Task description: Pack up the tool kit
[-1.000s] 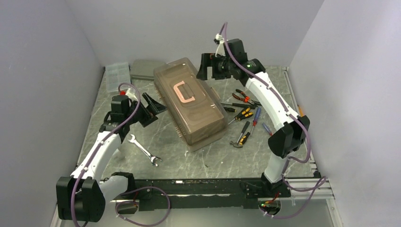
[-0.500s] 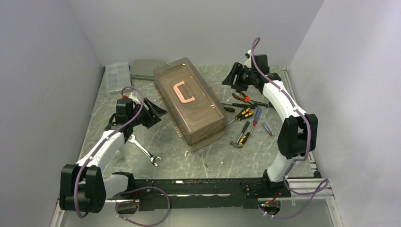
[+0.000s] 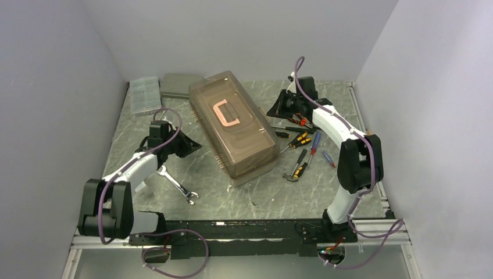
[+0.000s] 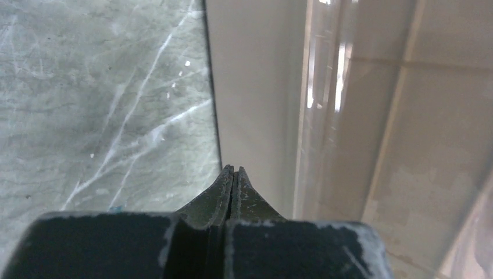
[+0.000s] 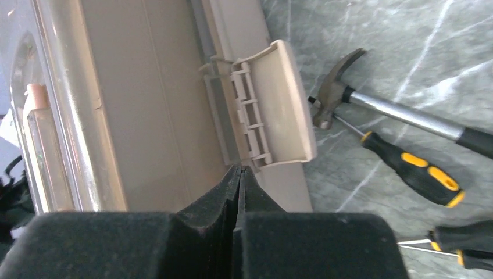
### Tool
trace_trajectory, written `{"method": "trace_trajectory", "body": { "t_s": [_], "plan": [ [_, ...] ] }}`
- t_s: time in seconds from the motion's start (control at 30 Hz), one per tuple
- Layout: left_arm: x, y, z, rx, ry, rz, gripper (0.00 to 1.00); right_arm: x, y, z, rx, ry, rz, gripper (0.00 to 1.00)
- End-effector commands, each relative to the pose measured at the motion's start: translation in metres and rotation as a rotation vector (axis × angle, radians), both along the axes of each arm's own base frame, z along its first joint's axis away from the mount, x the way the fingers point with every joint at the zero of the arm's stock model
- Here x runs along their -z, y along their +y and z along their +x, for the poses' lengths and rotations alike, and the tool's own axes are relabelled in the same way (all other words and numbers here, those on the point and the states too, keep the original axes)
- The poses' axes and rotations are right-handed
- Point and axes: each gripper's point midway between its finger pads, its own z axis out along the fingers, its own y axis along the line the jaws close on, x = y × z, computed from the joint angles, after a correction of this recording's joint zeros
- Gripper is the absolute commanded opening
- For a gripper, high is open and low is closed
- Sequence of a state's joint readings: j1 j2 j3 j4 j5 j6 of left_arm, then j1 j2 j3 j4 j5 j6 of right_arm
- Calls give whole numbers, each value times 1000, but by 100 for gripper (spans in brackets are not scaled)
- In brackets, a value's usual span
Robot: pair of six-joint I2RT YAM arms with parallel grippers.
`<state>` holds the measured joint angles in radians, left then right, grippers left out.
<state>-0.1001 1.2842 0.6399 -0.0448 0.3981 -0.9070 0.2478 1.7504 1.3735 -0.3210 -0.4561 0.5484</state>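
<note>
Marbled grey table (image 3: 250, 200) carries everything. Left fingers (image 4: 224, 189), shut and empty, sit just beside the left wall of the toolbox (image 3: 232, 125). Right fingers (image 5: 224, 195), likewise shut, are near its flipped-out latch (image 5: 273, 104). The toolbox stands mid-table, lid (image 3: 229, 113) down. A hard nudge could shove it right onto the hammer (image 5: 372, 107).

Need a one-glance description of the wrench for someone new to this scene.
Find the big tan toolbox in the middle of the table. On its left side, toward the near edge, lies the wrench. It is bare steel with no coloured grip and lies alone; the other tools are all right of the box.
</note>
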Motion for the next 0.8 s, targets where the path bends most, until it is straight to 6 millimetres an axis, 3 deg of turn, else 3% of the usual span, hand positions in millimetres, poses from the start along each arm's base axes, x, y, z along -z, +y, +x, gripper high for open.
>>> {"method": "trace_trajectory", "body": {
  "t_s": [0.0,0.23,0.43,0.63,0.77],
  "plan": [
    [-6,-6,26,18,-60,-9,0,-6,28,0,-64,-56,38,0],
    [3,-17,56,74,-39,-31,0,-23,70,-32,-157,-90,49,0],
    [1,-30,82,140,-38,-37,0,-55,93,-60,-188,-153,79,0],
    [1,-45,87,170,-40,-28,0,-82,111,-67,-228,-189,132,0],
    [-1,-54,85,184,-42,-33,0,-89,124,-69,-257,-189,148,0]
  ]
}}
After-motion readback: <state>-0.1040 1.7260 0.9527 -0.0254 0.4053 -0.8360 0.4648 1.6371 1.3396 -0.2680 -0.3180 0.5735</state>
